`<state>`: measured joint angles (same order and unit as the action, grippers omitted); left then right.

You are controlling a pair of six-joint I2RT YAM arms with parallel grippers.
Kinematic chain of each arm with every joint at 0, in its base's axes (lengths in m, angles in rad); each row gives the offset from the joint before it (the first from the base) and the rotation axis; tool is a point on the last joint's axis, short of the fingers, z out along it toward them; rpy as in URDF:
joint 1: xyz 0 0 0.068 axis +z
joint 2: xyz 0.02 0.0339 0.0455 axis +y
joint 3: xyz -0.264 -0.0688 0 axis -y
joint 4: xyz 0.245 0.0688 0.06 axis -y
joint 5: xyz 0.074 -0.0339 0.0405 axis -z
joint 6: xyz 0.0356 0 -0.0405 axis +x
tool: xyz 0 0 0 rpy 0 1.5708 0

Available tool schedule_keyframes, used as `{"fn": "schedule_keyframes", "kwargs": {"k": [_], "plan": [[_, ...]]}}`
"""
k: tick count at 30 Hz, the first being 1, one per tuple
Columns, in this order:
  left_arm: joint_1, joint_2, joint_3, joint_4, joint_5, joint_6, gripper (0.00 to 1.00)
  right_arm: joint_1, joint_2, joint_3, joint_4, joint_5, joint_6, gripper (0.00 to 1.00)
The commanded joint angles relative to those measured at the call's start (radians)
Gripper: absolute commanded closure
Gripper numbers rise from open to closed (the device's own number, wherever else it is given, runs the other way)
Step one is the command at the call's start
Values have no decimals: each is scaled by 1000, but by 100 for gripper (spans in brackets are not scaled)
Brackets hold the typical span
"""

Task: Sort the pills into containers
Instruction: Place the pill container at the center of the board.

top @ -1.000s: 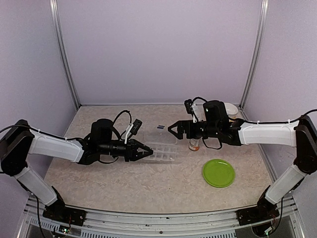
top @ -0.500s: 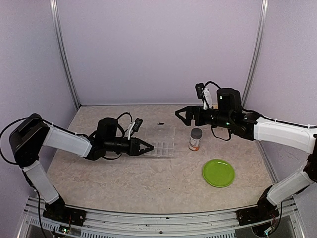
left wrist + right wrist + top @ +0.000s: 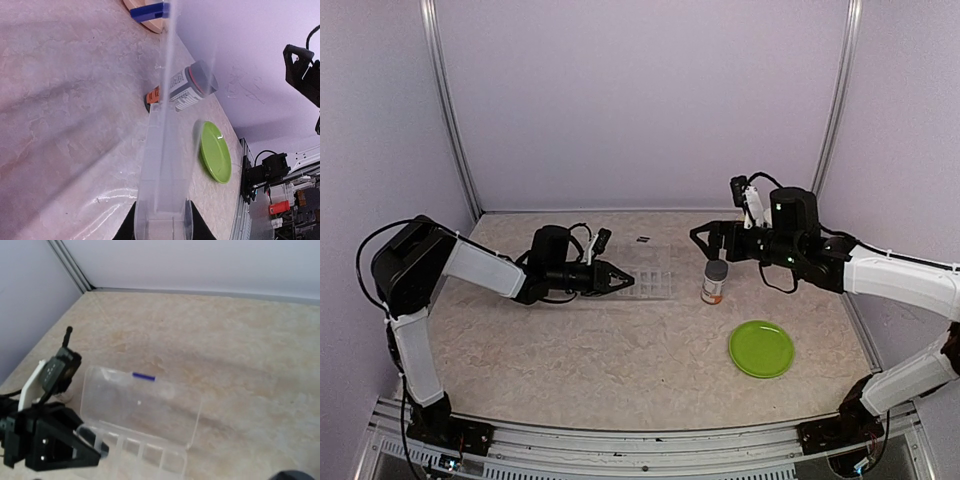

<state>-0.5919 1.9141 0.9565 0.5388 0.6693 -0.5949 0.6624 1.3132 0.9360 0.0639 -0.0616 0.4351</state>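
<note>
The containers are the compartments of a clear pill box (image 3: pixel 655 284) held above the table with its lid (image 3: pixel 135 400) folded back open. My left gripper (image 3: pixel 620 283) is shut on the box's left end; in the left wrist view the box (image 3: pixel 165 170) runs straight out from between the dark fingers (image 3: pixel 127 227). My right gripper (image 3: pixel 700 240) hovers open and holding nothing above the table, just right of the box. Its fingers do not show in the right wrist view. A grey-capped pill bottle (image 3: pixel 715 281) stands upright right of the box. No loose pills are in view.
A round green plate (image 3: pixel 761 349) lies near the front right, also in the left wrist view (image 3: pixel 215 152). A blue latch (image 3: pixel 144 376) marks the lid's far edge. The left gripper (image 3: pixel 50 440) shows dark at the box's end in the right wrist view. Purple walls enclose the table.
My left gripper has carried the pill box toward the back of the table. My right gripper has risen and drawn back to the right, away from the lid.
</note>
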Motion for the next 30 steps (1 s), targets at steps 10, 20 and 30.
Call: {"fn": "schedule_keyframes", "kwargs": {"k": [10, 20, 30], "plan": [[33, 125, 163, -153, 68, -30, 73, -27, -55, -68, 7, 36, 4, 0], [33, 103, 145, -236, 25, 2, 68, -35, -74, -90, 17, 34, 5, 0], [11, 30, 35, -231, -64, -12, 63, -37, -74, -92, 22, 23, 7, 0]]}}
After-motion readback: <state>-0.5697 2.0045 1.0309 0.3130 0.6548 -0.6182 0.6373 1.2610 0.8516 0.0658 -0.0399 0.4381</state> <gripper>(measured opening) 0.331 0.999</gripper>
